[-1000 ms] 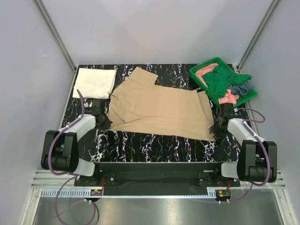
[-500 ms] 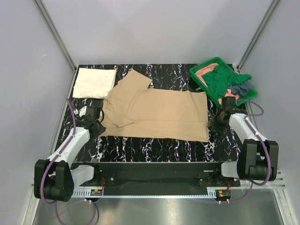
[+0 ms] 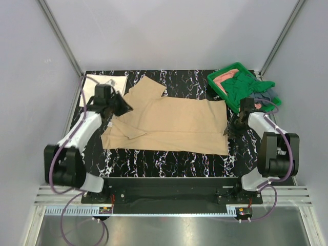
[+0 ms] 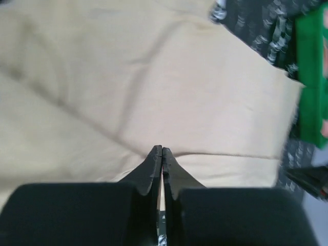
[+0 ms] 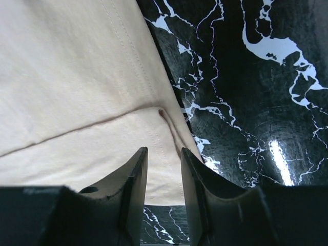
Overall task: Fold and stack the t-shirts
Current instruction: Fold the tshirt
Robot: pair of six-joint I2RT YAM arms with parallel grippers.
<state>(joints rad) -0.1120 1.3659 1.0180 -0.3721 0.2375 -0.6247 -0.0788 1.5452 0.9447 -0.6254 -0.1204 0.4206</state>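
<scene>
The workspace is a black, white-veined table [image 3: 169,159] enclosed by pale grey walls [image 3: 164,31].

**Location of the work items**
- The tan t-shirt [image 3: 174,123] lies spread across the middle of the table. Its left part is creased and partly doubled over.
- The cream-white t-shirt [image 3: 115,82] lies folded at the far left corner.
- The green tray [image 3: 222,70] at the far right holds the dark green t-shirt [image 3: 241,87], the salmon-pink t-shirt [image 3: 224,78] and the grey-blue t-shirt [image 3: 266,96] in a loose heap.

**Gripper status**
- The left gripper [image 4: 162,149] hangs over the left part of the tan t-shirt with its jaws pressed together. No cloth shows between them.
- The right gripper [image 5: 163,151] sits at the right edge of the tan t-shirt, by the stitched hem and seam. Its jaws stand apart, with the cloth lying flat below the gap.

**Handling characteristics (assessment)**
- The tan t-shirt is probably light, limp and without stiffness, so any unsupported span is expected to sag and wrinkle.
- The table looks glossy, so the cloth is likely to slide freely when dragged.
- The cloth is not fragile, though a shallow pinch may slip off a single layer.

**Recommended hold points (assessment)**
- Take hold at the edges rather than the flat middle. The stitched hem corner on the right and the shoulder or sleeve seam on the left offer thicker material.
- Hold two points on the same edge, well apart, to keep that edge taut during a fold.
</scene>
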